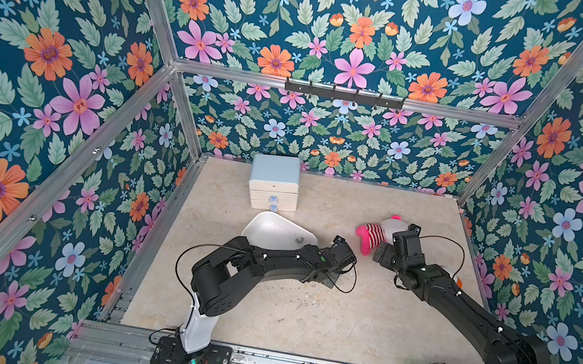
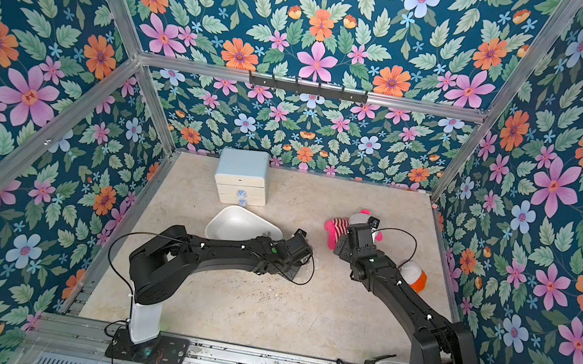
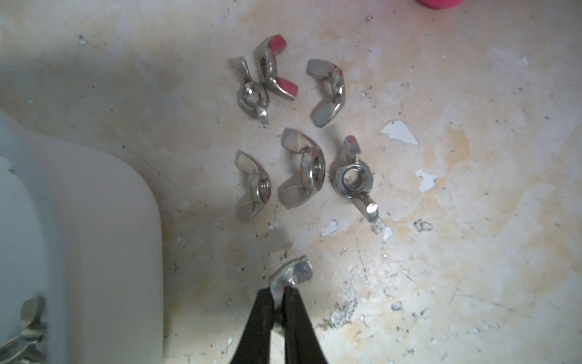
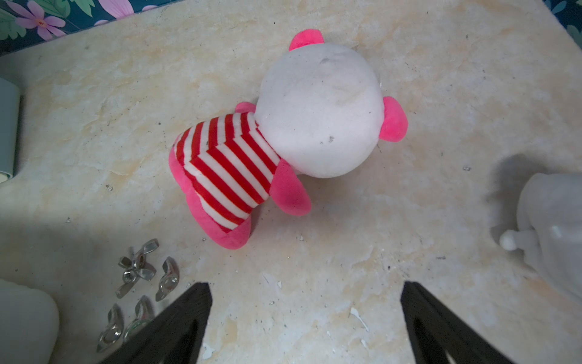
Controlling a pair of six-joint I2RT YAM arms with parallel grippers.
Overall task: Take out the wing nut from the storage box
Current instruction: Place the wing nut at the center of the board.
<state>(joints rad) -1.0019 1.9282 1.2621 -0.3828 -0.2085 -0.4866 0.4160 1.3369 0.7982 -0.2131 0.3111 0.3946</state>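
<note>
Peeling beige tabletop (image 1: 299, 314), floral walls (image 1: 359, 41); left end effector (image 3: 278, 291) clamped on wing nut (image 3: 293, 271), right end effector (image 4: 307, 285) apart.

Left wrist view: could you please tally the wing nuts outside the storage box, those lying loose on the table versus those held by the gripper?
Loose wing nuts on the table: 6
Wing nut pinched in the left gripper: 1
Total outside the storage box: 7

Storage box (image 1: 273, 228): shallow white open tub, left of centre, a remaining nut (image 1: 298, 239) inside. Silver wing nut (image 3: 291, 272) pinched in the left gripper (image 3: 281, 291) just right of the box. Six loose nuts (image 3: 302, 170) lie beside it.
</note>
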